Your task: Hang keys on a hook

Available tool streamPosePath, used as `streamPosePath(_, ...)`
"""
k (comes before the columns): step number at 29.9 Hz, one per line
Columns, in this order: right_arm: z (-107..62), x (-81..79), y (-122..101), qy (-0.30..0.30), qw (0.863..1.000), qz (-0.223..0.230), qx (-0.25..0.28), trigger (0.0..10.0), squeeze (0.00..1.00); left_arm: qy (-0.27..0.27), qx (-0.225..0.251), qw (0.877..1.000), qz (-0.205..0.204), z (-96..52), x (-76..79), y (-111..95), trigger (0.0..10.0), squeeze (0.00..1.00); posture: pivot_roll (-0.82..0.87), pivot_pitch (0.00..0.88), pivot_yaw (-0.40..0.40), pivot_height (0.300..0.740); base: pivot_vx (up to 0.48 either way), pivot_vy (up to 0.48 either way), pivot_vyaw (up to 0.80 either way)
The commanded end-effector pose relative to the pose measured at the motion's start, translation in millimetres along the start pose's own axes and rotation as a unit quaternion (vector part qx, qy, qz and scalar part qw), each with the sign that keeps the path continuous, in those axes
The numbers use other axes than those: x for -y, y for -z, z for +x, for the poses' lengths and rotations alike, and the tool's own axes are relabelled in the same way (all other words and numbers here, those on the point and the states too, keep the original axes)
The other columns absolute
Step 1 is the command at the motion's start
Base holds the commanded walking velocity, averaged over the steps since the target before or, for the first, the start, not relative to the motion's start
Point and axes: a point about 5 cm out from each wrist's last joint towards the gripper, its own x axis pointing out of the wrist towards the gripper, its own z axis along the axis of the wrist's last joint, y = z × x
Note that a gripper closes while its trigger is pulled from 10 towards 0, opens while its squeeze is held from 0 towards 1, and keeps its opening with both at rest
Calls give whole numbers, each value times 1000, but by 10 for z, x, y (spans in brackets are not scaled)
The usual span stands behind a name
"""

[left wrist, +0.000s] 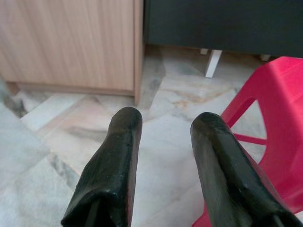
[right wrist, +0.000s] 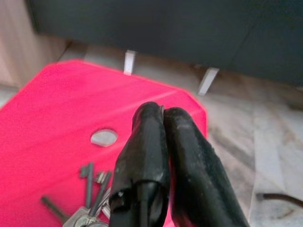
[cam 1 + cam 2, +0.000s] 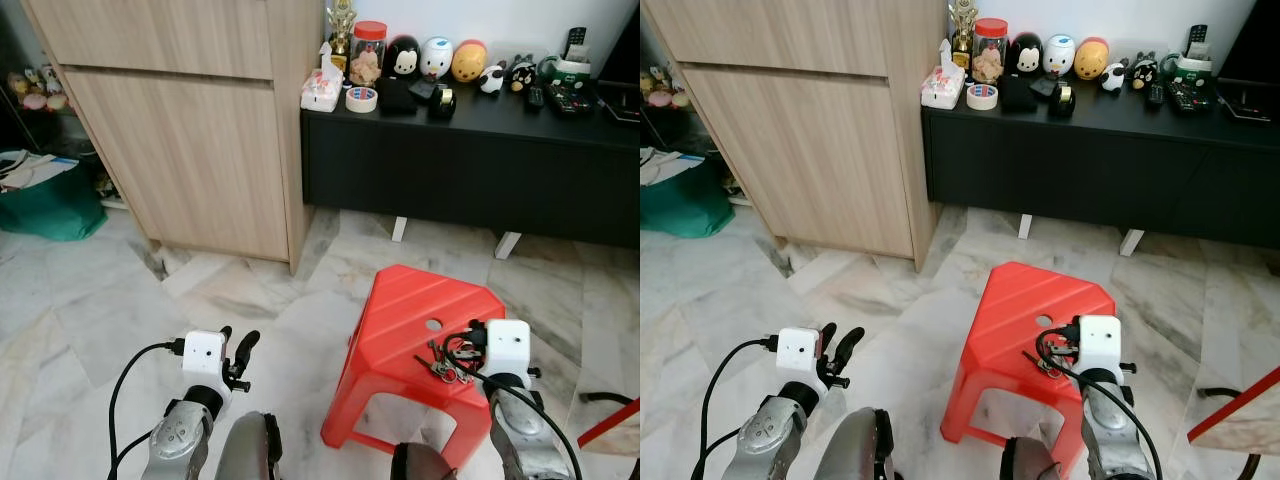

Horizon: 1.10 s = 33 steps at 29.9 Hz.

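Keys (image 3: 443, 362) lie on red stool (image 3: 400, 300), near its right edge beside seat hole. Right gripper (image 2: 163, 118) above them, fingers pressed together, nothing held. Left gripper (image 1: 163, 137) spread, idle over floor. Pickup pending.

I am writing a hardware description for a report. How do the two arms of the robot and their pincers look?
Both arms are silver metal with rounded joints. Each wrist carries a white box-shaped camera housing, and a thin black cable loops from each. The left pincer and the right pincer each have two long, rounded, matte black fingers.
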Motion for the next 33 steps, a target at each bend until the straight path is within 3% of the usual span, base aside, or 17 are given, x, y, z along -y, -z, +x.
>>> streamPosePath(1, -35, 37, -65, 17, 999, 21, 19, 10000, 0, -8, -3, 1000, 3, -24, -42, 28, 10000, 0, 47, 34, -38, 602, 0, 0, 0)
streamPosePath(7, -95, 33, -122, 24, 999, 36, 32, 10000, 0, -11, -2, 1000, 1, -9, -41, 33, 10000, 0, 43, 12, -39, 602, 0, 0, 0)
streamPosePath(22, -241, -213, -242, -14, 993, 91, 71, 10000, 0, -24, 2, 1000, 8, -25, -102, 43, 10000, 0, 53, 0, -40, 602, 0, 0, 0)
streamPosePath(33, -199, -197, -210, -9, 994, 90, 57, 10000, 0, -31, -4, 999, 16, -18, -196, 51, 10000, 0, 55, 0, -33, 672, 0, 0, 0)
